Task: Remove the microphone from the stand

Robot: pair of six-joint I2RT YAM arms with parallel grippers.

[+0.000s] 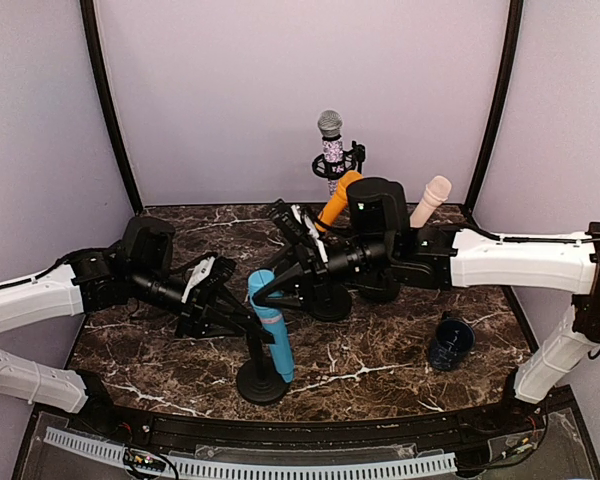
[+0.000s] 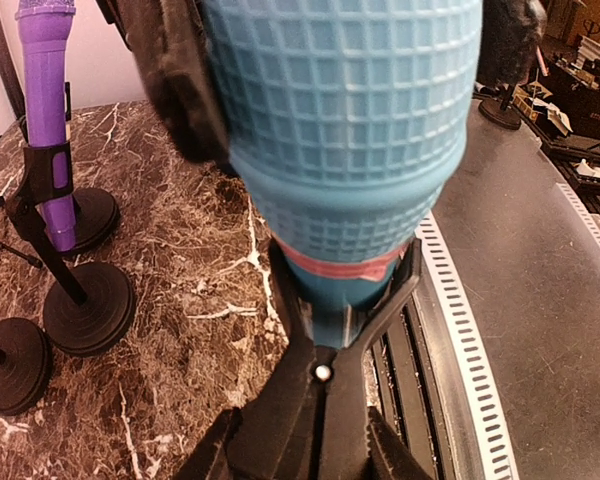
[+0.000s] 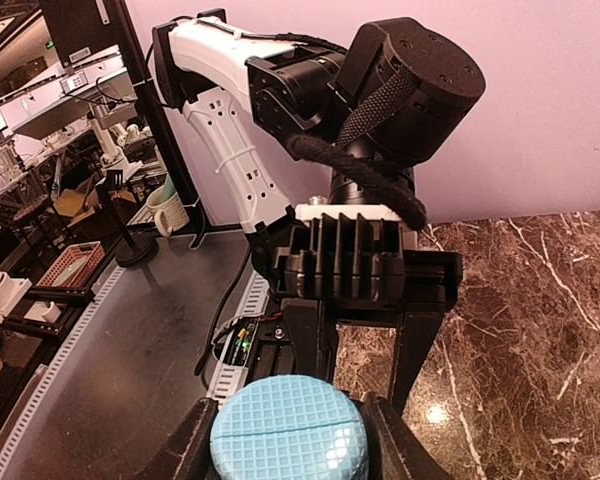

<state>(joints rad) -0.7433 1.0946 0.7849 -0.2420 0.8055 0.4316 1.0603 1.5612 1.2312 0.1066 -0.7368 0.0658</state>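
Teal-blue microphone (image 1: 270,325) is sitting in its clip on the nearest stand (image 1: 261,384), leaning slightly, on the marble tabletop (image 1: 400,355). Right gripper (image 1: 264,292) is pinching the gridded head from both sides, with both fingers pressing against it in the right wrist view. Left gripper (image 1: 240,322) is reaching in from the opposite side, its fingers (image 2: 405,300) flanking the handle just under the pink band (image 2: 342,268); whether they are clamping yet, and whether on handle or clip, I cannot tell. Risks, as I am judging them: the head is rounded, so the right grip may be slipping off once pulling starts. If the left side is not pinning the stand, the whole stand could be lifting or tipping with the microphone — and the right arm is lying close to the other stands (image 1: 332,300) behind, so a wide swing could be knocking them.
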